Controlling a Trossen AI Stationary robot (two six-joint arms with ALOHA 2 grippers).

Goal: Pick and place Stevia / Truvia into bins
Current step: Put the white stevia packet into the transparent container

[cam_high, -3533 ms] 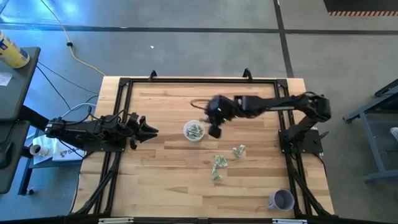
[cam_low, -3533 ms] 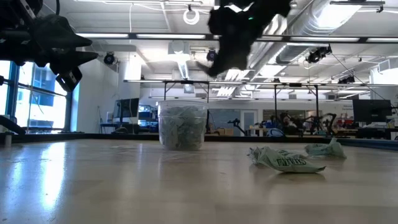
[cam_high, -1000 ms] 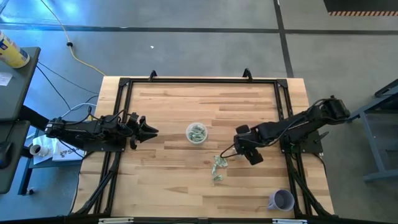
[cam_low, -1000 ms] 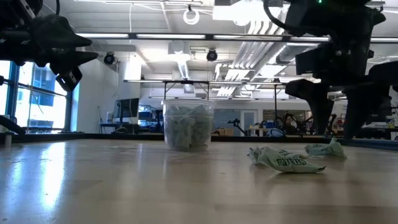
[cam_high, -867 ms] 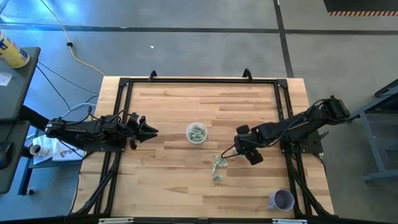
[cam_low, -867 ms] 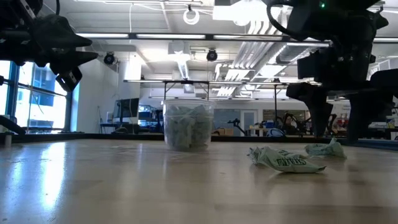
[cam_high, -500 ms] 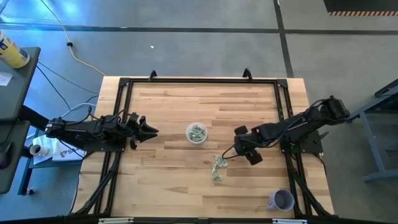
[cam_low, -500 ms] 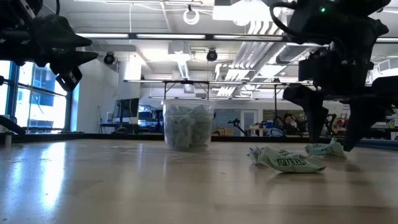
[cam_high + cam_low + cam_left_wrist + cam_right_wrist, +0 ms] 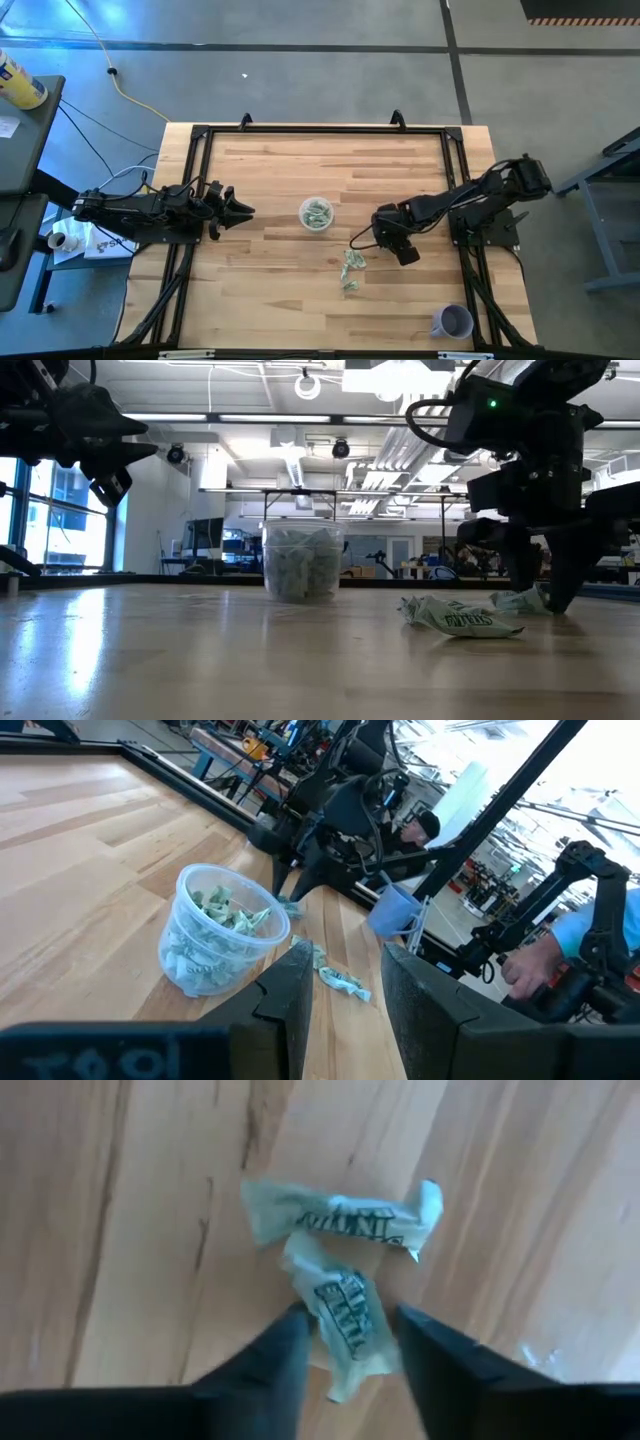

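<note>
Right wrist view: the right gripper (image 9: 345, 1345) is closing and its fingers now straddle 1 of 2 crumpled Truvia packets (image 9: 340, 1315) near the desk's middle, so a lift toward the clear cup (image 9: 315, 213) at mid-desk looks next. "TRUVIA" is partly legible on the wrappers; the left gripper (image 9: 240, 209) waits half-open by the left edge

Pale wood tabletop (image 9: 270, 290), smooth with a slight sheen; crinkled paper packets (image 9: 345, 1310); clear glossy plastic cup (image 9: 213, 942); matt black gripper fingers (image 9: 262, 1363).
</note>
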